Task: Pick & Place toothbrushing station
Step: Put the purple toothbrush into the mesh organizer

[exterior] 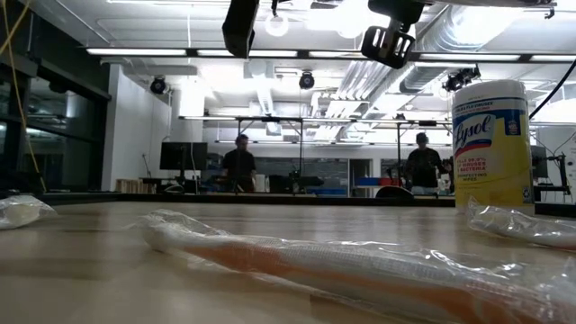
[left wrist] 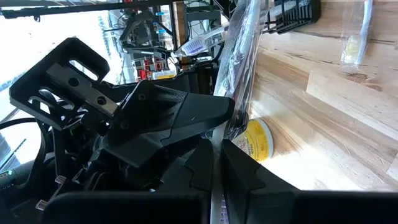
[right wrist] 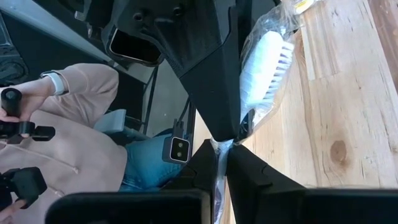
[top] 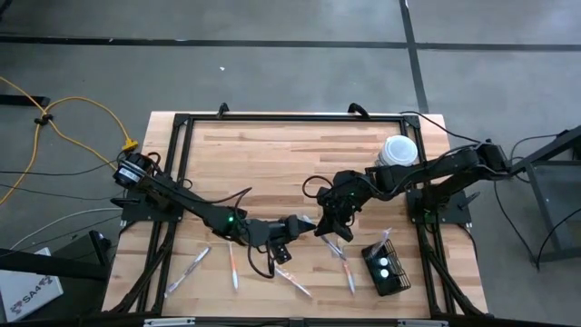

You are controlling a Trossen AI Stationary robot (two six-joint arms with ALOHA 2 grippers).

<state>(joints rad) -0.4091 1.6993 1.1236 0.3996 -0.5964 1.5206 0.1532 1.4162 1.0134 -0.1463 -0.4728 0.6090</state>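
Both grippers pinch one wrapped toothbrush (top: 313, 222) mid-table, left gripper (top: 292, 224) and right gripper (top: 324, 227) clamped close together; the wire-mesh basket (top: 386, 265) lies near-right, nearer the right arm.

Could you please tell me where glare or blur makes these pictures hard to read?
Low view: the wrapped toothbrush nearest the lens is out of focus, and ceiling lights glare behind the arms. Left wrist view: the window area is blown out white. High view: evenly lit.

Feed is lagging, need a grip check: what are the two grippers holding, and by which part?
Both pinch one wrapped toothbrush: the left gripper grips the wrapper just below the bristle head, while the right gripper grips the wrapper elsewhere along the brush.
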